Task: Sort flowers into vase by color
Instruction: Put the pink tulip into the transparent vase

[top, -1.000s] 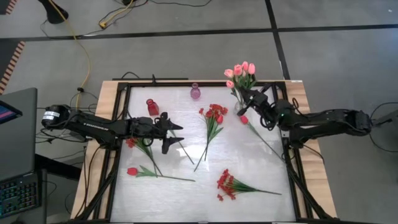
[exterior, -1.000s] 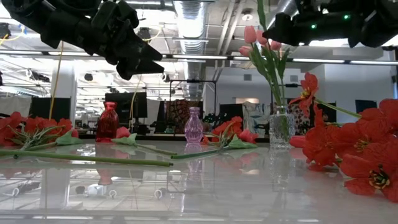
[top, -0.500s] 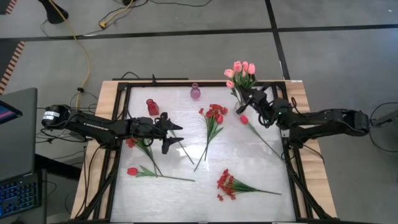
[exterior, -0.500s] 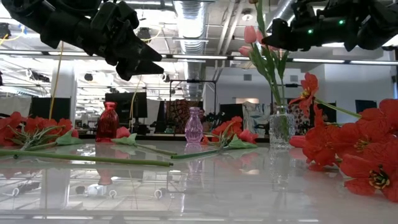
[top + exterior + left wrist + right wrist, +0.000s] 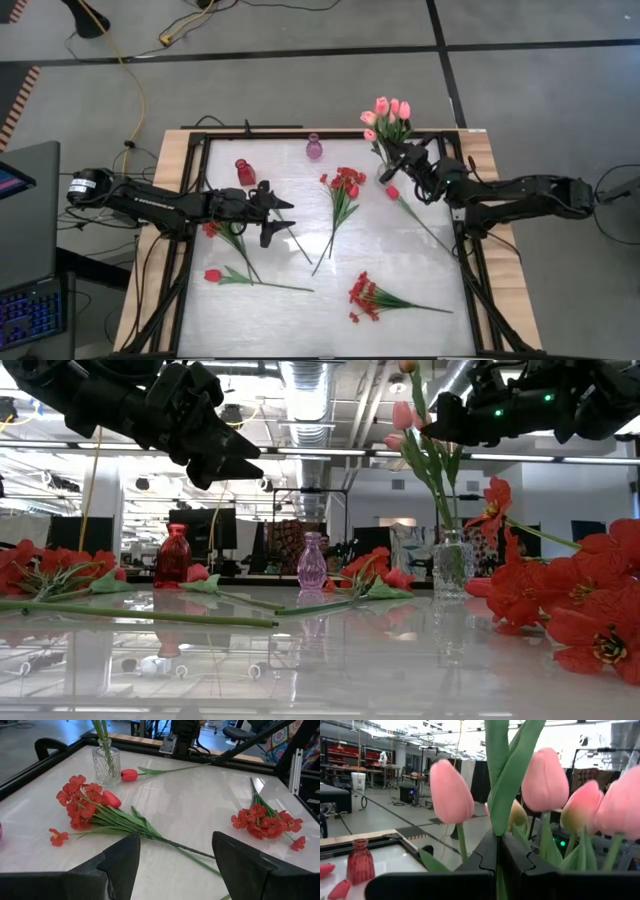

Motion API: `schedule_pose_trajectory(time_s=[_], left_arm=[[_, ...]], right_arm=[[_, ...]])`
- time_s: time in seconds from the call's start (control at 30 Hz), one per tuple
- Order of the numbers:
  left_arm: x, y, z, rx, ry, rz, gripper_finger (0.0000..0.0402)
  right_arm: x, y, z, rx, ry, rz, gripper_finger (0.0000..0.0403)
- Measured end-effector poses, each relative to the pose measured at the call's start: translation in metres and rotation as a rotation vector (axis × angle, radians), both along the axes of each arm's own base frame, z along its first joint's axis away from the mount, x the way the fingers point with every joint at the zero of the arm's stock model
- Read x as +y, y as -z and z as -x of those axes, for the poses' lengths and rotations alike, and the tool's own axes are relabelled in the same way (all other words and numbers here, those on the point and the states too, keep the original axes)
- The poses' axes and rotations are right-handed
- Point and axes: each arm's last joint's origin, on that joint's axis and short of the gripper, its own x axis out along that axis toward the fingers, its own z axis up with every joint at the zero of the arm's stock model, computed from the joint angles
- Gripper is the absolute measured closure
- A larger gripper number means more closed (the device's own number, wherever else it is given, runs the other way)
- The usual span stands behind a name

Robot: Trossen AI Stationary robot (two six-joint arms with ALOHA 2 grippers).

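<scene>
One pink tulip (image 5: 451, 790) stem is pinched in the closed right gripper (image 5: 392, 163) at upper right beside the clear vase (image 5: 452, 563), while the left gripper (image 5: 275, 219) is held partly open and empty.

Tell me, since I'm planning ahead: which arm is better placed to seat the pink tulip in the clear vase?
Right: its pincer already grips the pink tulip's stem above the clear vase.
</scene>
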Motion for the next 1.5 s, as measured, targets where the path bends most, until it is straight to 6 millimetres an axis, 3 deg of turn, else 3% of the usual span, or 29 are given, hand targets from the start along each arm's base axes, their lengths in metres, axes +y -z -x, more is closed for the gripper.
schedule_pose_trajectory(time_s=[0.73,1.5], left_arm=[[0.000,0.002,0.001,0.026,-0.001,0.004,0.0166],[0.000,0.002,0.001,0.026,-0.004,0.013,0.0166]], right_arm=[[-0.013,0.018,0.003,0.061,0.085,-0.167,0.0367],[-0.014,0.027,0.004,0.138,0.097,-0.216,0.0367]])
